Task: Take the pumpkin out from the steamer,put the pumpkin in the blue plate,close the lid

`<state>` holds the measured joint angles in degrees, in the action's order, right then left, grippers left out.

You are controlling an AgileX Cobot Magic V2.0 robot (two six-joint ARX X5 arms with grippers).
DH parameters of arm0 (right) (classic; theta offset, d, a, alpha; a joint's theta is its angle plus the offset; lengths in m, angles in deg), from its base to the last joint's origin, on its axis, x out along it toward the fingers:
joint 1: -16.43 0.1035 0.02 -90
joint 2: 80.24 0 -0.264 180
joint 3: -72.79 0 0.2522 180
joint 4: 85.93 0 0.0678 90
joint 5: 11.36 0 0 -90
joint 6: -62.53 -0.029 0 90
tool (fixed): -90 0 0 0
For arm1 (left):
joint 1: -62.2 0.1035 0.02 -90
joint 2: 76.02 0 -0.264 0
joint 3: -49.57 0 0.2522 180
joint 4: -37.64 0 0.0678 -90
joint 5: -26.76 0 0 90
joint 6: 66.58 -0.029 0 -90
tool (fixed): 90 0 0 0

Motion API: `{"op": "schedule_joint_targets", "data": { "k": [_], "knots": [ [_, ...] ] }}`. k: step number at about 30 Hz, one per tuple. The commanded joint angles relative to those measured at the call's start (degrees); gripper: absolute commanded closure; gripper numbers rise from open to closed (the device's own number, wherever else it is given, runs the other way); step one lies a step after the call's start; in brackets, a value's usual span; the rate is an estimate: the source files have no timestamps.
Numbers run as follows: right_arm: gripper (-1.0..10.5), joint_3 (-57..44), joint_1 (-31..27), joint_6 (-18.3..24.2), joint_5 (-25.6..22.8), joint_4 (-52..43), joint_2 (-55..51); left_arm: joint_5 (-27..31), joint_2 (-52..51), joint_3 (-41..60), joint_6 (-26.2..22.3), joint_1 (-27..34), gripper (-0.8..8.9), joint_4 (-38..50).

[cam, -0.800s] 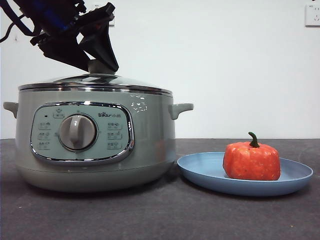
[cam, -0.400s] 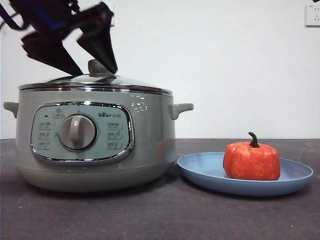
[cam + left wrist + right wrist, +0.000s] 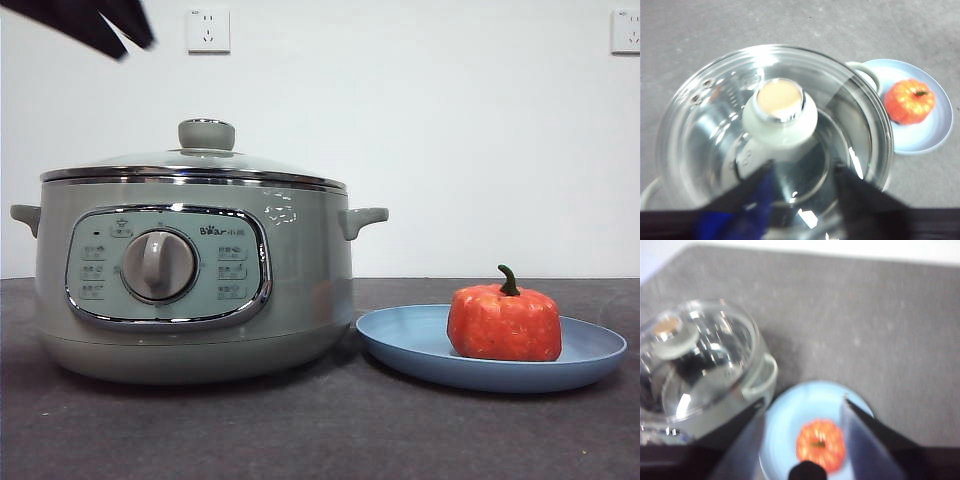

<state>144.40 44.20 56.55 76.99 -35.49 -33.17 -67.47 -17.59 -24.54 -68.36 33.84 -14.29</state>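
Left gripper (image 3: 802,192) rises off the lid (image 3: 195,165) toward 11 o'clock, jaws apart, empty | lid sits on steamer (image 3: 190,280); glass fragile, slick, take by knob (image 3: 780,117) | pumpkin (image 3: 504,322) in blue plate (image 3: 400,345), steamer's 3 o'clock | right gripper (image 3: 805,432) open above pumpkin

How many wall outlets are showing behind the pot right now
2: one wall outlet above the steamer, another at the picture's top right edge, partly cut off. More may be outside the view.

pumpkin (image 3: 504,323): orange-red, you see a dark green stem
plate (image 3: 400,343): light blue
steamer (image 3: 300,260): pale sage green, grey dial
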Motion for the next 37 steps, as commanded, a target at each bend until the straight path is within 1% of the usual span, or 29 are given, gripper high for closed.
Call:
{"op": "schedule_joint_targets", "data": {
  "k": [1,6,8,11,13,14,16,18,22,26,30,31,32,33,35,37],
  "knots": [
    [9.6,-5.31,0.15,0.96,-0.22,-6.27,-3.21,2.08,-4.79,1.57,-1.44,-0.2,8.21,-0.17],
    [9.6,-18.53,0.55,0.77,-0.24,-18.67,-11.54,3.63,-16.41,9.7,-1.46,-0.2,8.21,1.9],
    [9.6,-22.64,0.55,-0.68,-0.22,-21.24,-14.86,4.9,-20.98,13.44,-1.4,-0.2,8.21,2.54],
    [9.6,-26.36,0.52,-2.95,-0.2,-20.55,-18.88,6.03,-28.83,18.91,-0.55,-0.2,8.21,3.82],
    [9.6,-26.49,0.46,-4.74,-0.39,-18.05,-19.47,6.16,-32.89,20.85,2.03,-0.2,8.21,3.63],
    [9.6,-26.49,0.39,-4.9,-0.74,-17.53,-19.47,6.12,-33.92,20.92,3.72,-0.2,8.19,2.78],
    [9.5,-26.45,0.39,-4.85,-4.33,-17.11,-19.47,5.4,-34.97,20.92,7.78,-0.2,8.16,1.79],
    [9.5,-26.45,0.39,-4.87,-5.97,-16.92,-19.43,5.55,-35.04,20.92,8.02,-0.2,8.16,1.55],
    [9.5,-26.45,0.42,-4.85,-6.27,-16.7,-19.39,5.62,-35.01,20.92,8.0,-0.2,8.16,1.01],
    [9.5,-26.45,0.37,-4.85,-9.25,-16.7,-19.39,5.57,-35.01,20.92,8.0,-0.2,8.16,0.74],
    [9.5,-26.45,0.37,-4.85,-9.22,-16.7,-19.23,5.7,-35.01,20.92,8.0,-0.2,8.16,0.77],
    [9.5,-26.45,0.37,-4.85,-9.22,-16.7,-19.26,5.7,-35.01,20.94,7.78,-0.2,8.16,0.74],
    [9.5,-26.45,0.37,-4.85,-9.25,-16.7,-19.28,5.88,-35.3,20.94,5.42,-0.2,8.16,0.35],
    [9.5,-26.45,0.37,-4.85,-9.22,-16.68,-19.28,6.25,-36.74,20.94,2.03,0.33,8.16,-0.66],
    [9.5,-26.45,0.37,-4.85,-9.22,-16.7,-19.28,6.38,-39.71,21.24,-0.31,2.34,8.16,-1.62],
    [9.5,-26.45,0.37,-4.85,-9.2,-16.61,-19.26,5.2,-43.74,23.17,-1.53,6.16,8.16,0.92]
  ]
}}
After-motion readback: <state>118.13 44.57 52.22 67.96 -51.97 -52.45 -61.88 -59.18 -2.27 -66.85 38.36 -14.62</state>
